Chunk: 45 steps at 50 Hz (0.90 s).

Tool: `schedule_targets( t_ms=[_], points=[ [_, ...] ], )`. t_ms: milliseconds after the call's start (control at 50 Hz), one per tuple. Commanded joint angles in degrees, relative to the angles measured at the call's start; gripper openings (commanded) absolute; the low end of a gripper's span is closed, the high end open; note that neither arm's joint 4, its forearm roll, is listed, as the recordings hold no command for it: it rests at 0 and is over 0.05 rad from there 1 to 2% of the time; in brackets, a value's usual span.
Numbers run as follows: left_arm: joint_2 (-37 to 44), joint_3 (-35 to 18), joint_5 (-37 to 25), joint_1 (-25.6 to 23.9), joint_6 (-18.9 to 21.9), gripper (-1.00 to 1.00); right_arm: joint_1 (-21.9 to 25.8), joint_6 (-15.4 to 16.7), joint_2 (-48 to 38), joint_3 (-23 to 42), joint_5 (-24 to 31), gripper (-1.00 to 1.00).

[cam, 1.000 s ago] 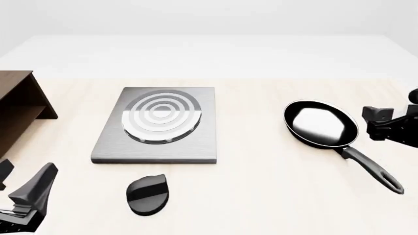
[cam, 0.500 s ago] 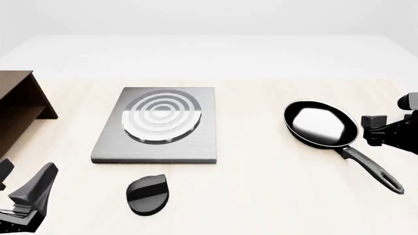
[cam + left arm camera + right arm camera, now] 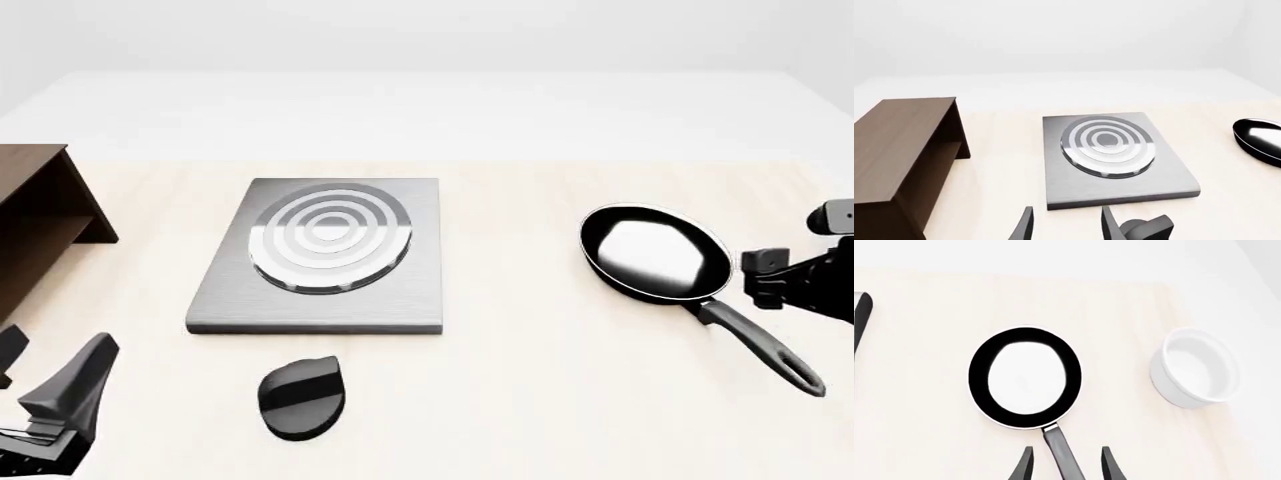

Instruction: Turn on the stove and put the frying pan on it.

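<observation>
In the left wrist view we saw the left hand (image 3: 1063, 227) with its two fingers spread apart at the bottom edge of the frame, nothing between them. The stove (image 3: 1114, 160) sat in the middle on the pale surface (image 3: 1001, 165), its black knob (image 3: 1145, 230) poking in at the bottom just right of the fingers. A brown cabinet (image 3: 904, 155) filled the left side, and the frying pan (image 3: 1259, 140) only peeked in at the right edge.

In the front view the stove (image 3: 320, 260) was left of centre, the knob (image 3: 302, 397) below it and apart from it, and the frying pan (image 3: 657, 254) well off to the right, flat on the surface, handle running to the lower right. The right hand (image 3: 781, 275) hung at the right edge, just beside the pan; we couldn't tell its opening here.

In the right wrist view the right hand (image 3: 1064, 465) was open, fingers either side of the pan handle without touching it. The frying pan (image 3: 1025, 377) lay centre frame, a white bowl (image 3: 1194, 367) to its right.
</observation>
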<state>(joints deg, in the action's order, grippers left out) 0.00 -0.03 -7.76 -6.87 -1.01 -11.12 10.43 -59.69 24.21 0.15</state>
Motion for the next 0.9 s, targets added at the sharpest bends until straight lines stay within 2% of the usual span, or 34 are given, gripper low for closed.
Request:
schedule_targets(
  t_ms=[20,240,900],
  points=[
    [0.0,0.0,0.0,0.4,-1.1,1.00,-1.4,1.2,1.1,0.7,3.2,1.00],
    [0.0,0.0,0.1,0.3,-1.2,1.00,-1.4,1.5,1.4,-0.1,3.5,1.00],
    [0.0,0.0,0.3,0.3,-1.4,1.00,-2.2,1.9,-4.8,-3.7,-3.1,1.00]
  ],
)
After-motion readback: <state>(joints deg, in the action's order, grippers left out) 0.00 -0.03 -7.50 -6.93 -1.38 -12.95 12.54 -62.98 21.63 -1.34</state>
